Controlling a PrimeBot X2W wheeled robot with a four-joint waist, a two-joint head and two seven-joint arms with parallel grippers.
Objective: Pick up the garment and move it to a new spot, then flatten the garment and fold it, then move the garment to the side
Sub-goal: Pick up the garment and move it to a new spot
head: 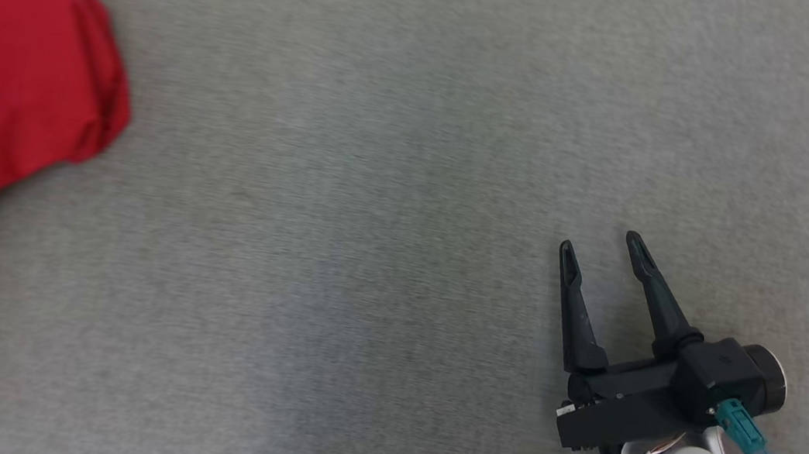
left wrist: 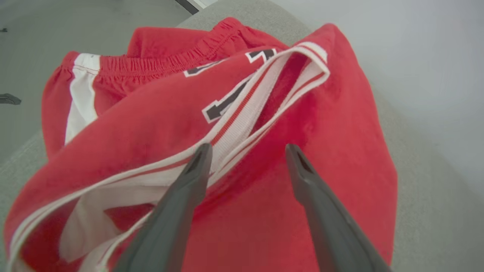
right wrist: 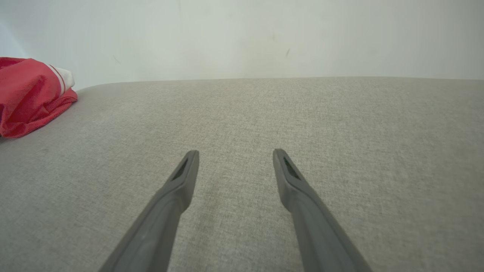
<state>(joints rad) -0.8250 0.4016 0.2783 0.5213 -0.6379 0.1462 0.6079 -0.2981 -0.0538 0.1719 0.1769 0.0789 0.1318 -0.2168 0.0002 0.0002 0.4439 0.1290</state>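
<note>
Red garment (head: 10,73) lies bunched in a heap at the left edge of the grey fabric surface (head: 380,177), partly cut off by the head view's border. From the left wrist it reads as a pair of shorts: a gathered elastic waistband (left wrist: 162,62) on the far side, a broad white stripe (left wrist: 81,98) down one side, a dark number edged in white (left wrist: 223,105), and a white band with a thin red line (left wrist: 242,113) running along a fold. The left gripper (left wrist: 248,148) hangs right over this heap with its two dark fingers spread wide and nothing between them; one finger lies across the white band, the other over plain red cloth, and whether the tips touch the fabric cannot be told. The middle of the surface is bare grey weave. Near the lower right corner the right gripper (head: 602,243) is just above the surface, well apart from the garment, its fingers likewise parted and empty. From the right wrist, a pale wall (right wrist: 242,37) stands behind the far edge.
</note>
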